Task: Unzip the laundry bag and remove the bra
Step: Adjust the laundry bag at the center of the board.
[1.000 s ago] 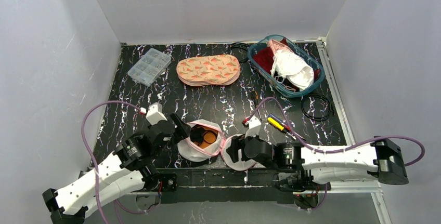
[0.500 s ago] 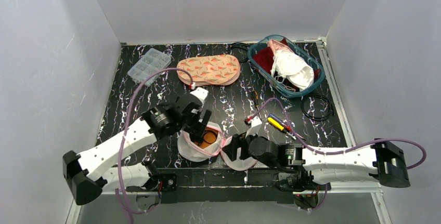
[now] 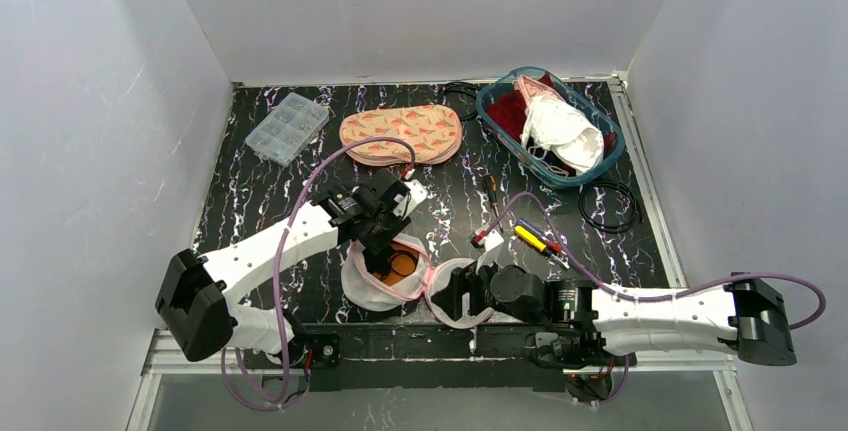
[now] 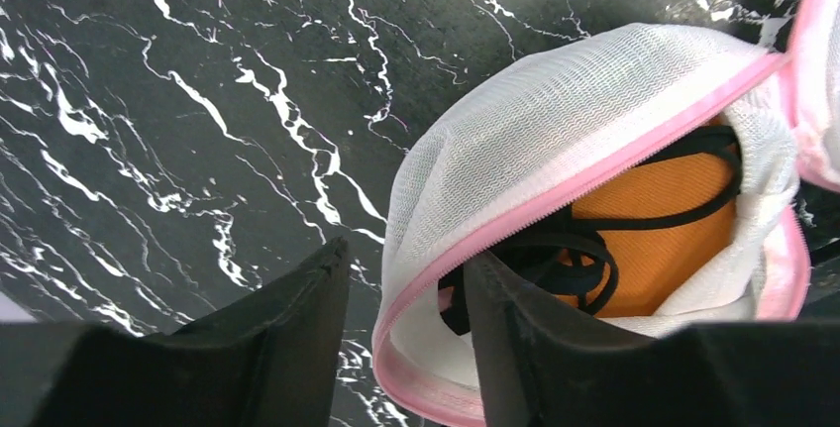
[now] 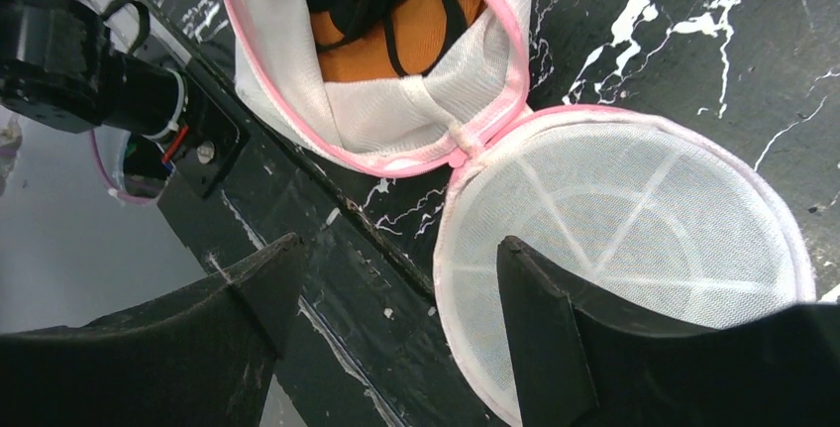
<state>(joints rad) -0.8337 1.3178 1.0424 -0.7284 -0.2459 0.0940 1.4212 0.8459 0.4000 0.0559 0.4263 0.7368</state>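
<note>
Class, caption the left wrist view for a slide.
Open left claw over the pink rim of the unzipped white mesh laundry bag, orange bra inside.

Left gripper (image 4: 401, 273) jaws parted; right gripper (image 5: 401, 249) jaws wide

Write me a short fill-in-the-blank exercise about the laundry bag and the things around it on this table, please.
1. The mesh laundry bag is not zipped shut but lies ____, with its round lid folded out beside it.
2. The bra inside it is ____ with black straps.
3. The zipper trim along the bag's rim is ____.
4. The clear compartment box sits at the far ____ corner of the table.

Missing words: open; orange; pink; left
</note>
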